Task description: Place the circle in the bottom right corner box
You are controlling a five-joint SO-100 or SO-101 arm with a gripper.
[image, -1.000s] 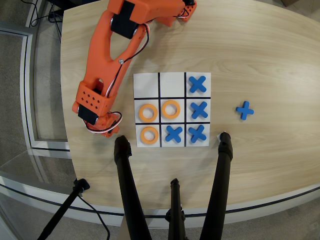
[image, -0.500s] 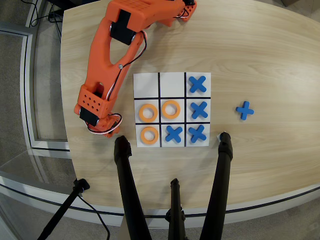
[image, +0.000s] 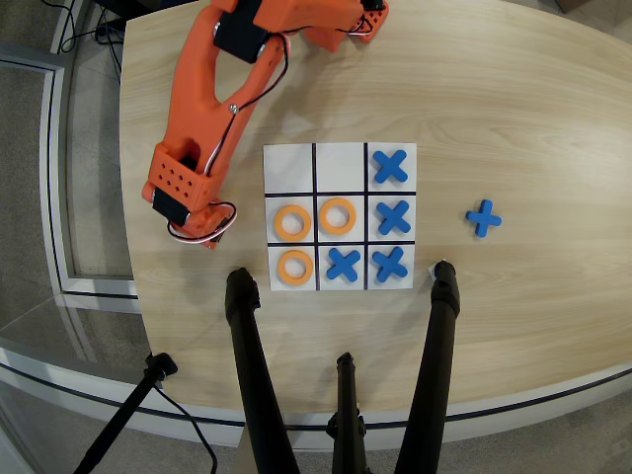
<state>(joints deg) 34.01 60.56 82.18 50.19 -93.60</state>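
Note:
The white 3x3 board (image: 339, 150) lies mid-table in the overhead view. Three orange rings lie in its cells: middle-left (image: 292, 222), centre (image: 338, 216) and bottom-left (image: 294, 266). A fourth ring is not visible. Blue X pieces fill the top-right (image: 391, 166), middle-right (image: 393, 217), bottom-middle (image: 343, 264) and bottom-right (image: 391, 264) cells. The top-left (image: 288, 166) and top-middle cells are empty. My orange arm reaches from the top edge, and its gripper (image: 190, 209) points down over the table left of the board. The jaws are hidden under the wrist.
One loose blue X (image: 483, 218) lies on the wood table right of the board. Black tripod legs (image: 247, 346) (image: 441, 326) rise from the near edge below the board. The table's curved edge runs along the left and the bottom.

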